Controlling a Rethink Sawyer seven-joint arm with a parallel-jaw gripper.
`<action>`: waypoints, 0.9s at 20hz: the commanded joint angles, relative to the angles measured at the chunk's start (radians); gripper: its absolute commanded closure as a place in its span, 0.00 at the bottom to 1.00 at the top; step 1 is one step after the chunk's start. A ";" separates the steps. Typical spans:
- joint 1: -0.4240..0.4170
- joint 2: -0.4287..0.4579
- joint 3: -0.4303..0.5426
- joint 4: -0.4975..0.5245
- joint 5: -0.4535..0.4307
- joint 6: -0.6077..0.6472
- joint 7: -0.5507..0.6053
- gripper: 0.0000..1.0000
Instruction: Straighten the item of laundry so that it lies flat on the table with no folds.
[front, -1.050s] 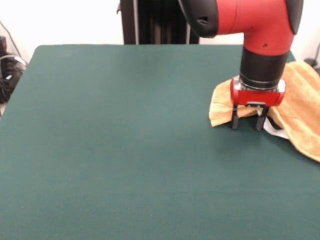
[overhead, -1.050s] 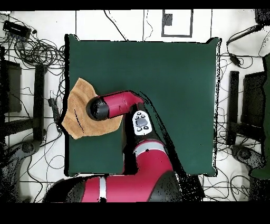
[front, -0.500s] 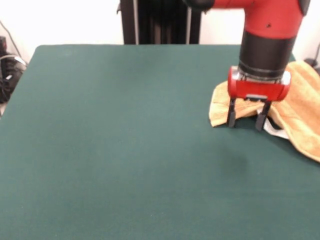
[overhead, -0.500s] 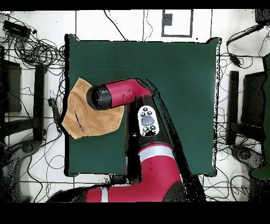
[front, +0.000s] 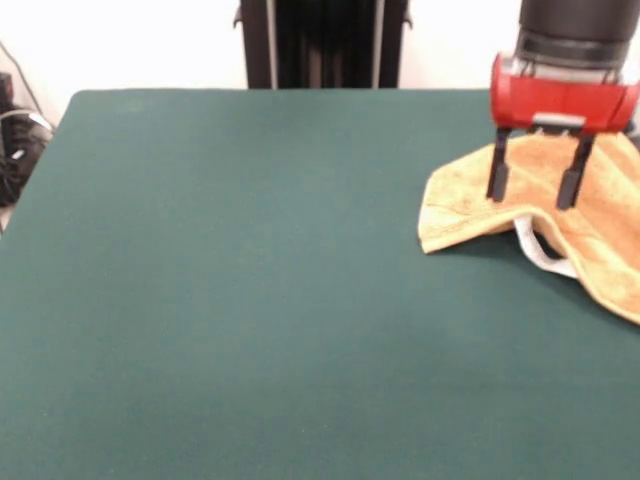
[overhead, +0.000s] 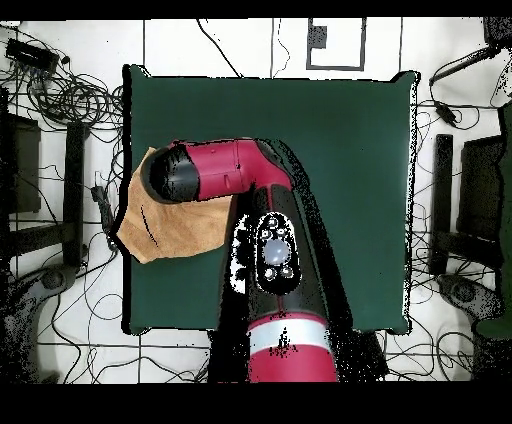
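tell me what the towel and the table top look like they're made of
Towel: looks like golden-orange terry cloth, with a nubby matte surface, soft rumpled folds and a flat hemmed edge. Table: the top seems covered in dark green felt-like fabric, matte and even with no shine; what lies under it is hidden.

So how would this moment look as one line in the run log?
gripper: open, empty, above towel | towel: rumpled, at table edge

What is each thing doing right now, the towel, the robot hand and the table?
towel: rumpled, its near edge folded, lying at the table's edge, partly hanging over the side.
gripper: open, empty, raised above the towel.
table: green top, towel on one side of it.
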 joint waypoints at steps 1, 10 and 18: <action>0.078 0.059 -0.110 0.207 0.163 -0.090 0.502 0.00; 0.106 0.176 -0.181 0.242 0.243 -0.194 0.507 0.00; 0.070 0.228 -0.147 0.217 0.225 -0.245 0.437 0.00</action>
